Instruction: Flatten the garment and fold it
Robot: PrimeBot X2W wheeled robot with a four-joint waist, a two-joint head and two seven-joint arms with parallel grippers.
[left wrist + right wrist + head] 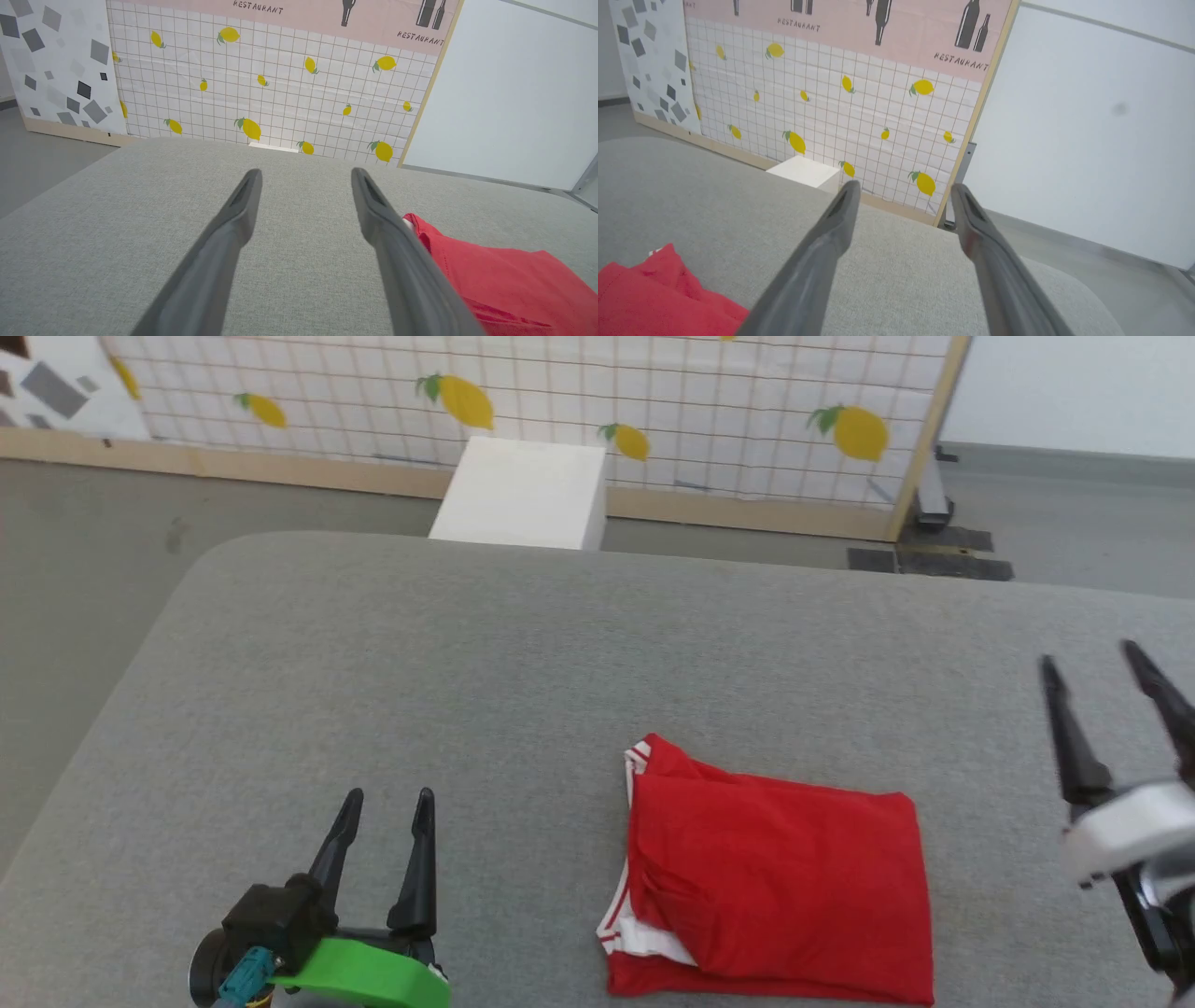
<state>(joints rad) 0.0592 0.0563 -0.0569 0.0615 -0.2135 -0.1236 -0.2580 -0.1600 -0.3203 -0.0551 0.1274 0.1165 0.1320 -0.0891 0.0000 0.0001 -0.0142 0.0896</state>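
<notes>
The garment [775, 877], a red shirt with white, red-striped trim peeking out along its left edge, lies folded into a rough rectangle on the grey padded table [523, 653], near the front. My left gripper [387, 801] hovers open to its left, a clear gap away, with nothing between the fingers. At the right edge my right gripper [1090, 658] stands open and raised, off to the right of the shirt. The left wrist view has the garment [514, 280] beside my open left gripper [304, 173]. The right wrist view shows the garment [649, 289] at lower left of my open right gripper [902, 186].
A white box [523, 490] stands on the floor behind the table's far edge, in front of a lemon-patterned partition [560, 392]. Grey floor [84, 541] lies to the left. The table's rounded far-left corner [201, 560] is in view.
</notes>
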